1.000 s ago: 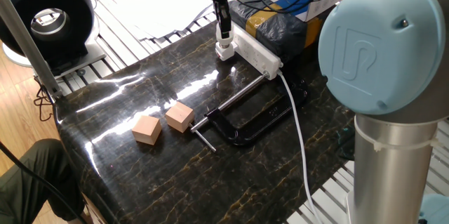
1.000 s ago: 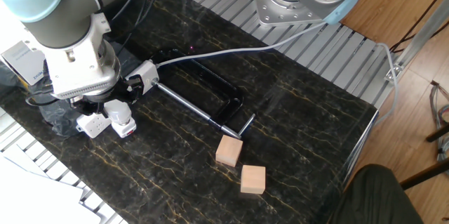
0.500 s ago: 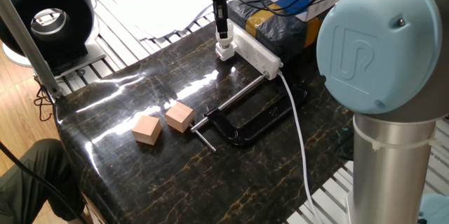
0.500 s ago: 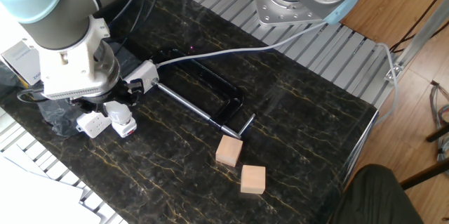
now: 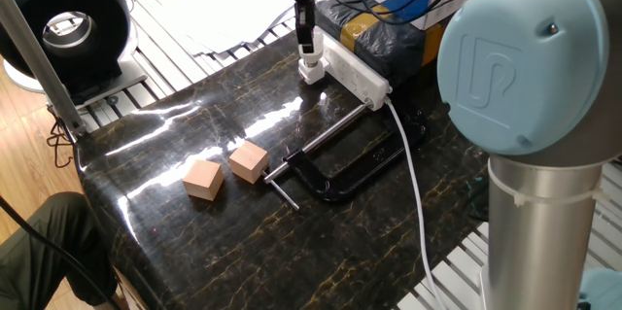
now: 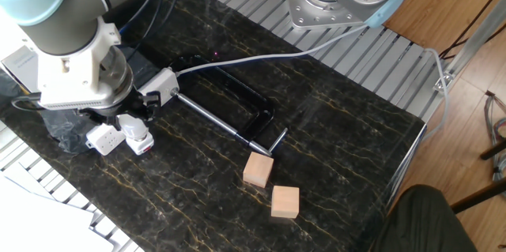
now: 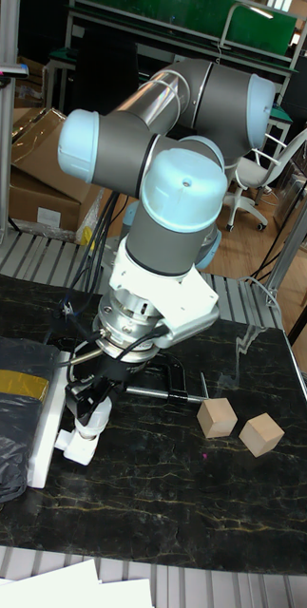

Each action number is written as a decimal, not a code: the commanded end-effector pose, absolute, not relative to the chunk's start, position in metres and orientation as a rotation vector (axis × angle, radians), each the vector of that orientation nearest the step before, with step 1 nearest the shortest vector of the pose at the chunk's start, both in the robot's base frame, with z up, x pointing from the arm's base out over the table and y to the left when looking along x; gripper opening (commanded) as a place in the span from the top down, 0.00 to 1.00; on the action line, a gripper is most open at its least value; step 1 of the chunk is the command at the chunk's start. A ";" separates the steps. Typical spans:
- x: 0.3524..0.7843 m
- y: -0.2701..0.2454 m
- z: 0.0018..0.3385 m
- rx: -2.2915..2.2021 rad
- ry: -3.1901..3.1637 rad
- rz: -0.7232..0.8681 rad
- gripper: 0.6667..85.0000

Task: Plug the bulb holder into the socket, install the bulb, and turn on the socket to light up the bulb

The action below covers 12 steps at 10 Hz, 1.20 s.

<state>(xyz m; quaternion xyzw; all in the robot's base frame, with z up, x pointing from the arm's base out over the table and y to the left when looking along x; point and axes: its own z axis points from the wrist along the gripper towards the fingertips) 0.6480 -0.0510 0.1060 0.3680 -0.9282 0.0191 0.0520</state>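
The long white socket (image 5: 356, 71) lies at the table's far edge, its thick cable (image 5: 414, 189) trailing off to the right. The white cube bulb holder (image 5: 311, 73) with its red mark (image 6: 145, 148) sits at the socket's left end. The small white bulb (image 5: 309, 56) stands upright on top of the holder (image 7: 80, 445). My gripper (image 5: 308, 46) hangs straight above; its dark fingers stand either side of the bulb's top (image 6: 131, 126) and look slightly apart. The arm hides most of the socket in the other fixed view.
Two tan wooden cubes (image 5: 203, 179) (image 5: 249, 161) sit near the table's middle. A black C-clamp (image 5: 340, 169) lies between them and the socket. A black wrapped bundle (image 5: 389, 43) sits behind the socket. The robot's arm (image 5: 530, 155) fills the right side.
The gripper has turned a little, while the bulb and holder have stayed in place on the socket. The cubes and clamp have not moved.
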 end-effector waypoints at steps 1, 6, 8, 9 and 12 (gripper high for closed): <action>0.652 -0.046 0.107 1.012 -2.884 0.038 0.91; 0.654 -0.044 0.106 0.789 -2.971 0.041 0.93; 0.652 -0.041 0.106 0.688 -2.994 0.024 0.94; 0.652 -0.040 0.107 0.645 -3.005 0.018 0.94; 0.659 -0.043 0.108 0.578 -3.032 0.044 0.94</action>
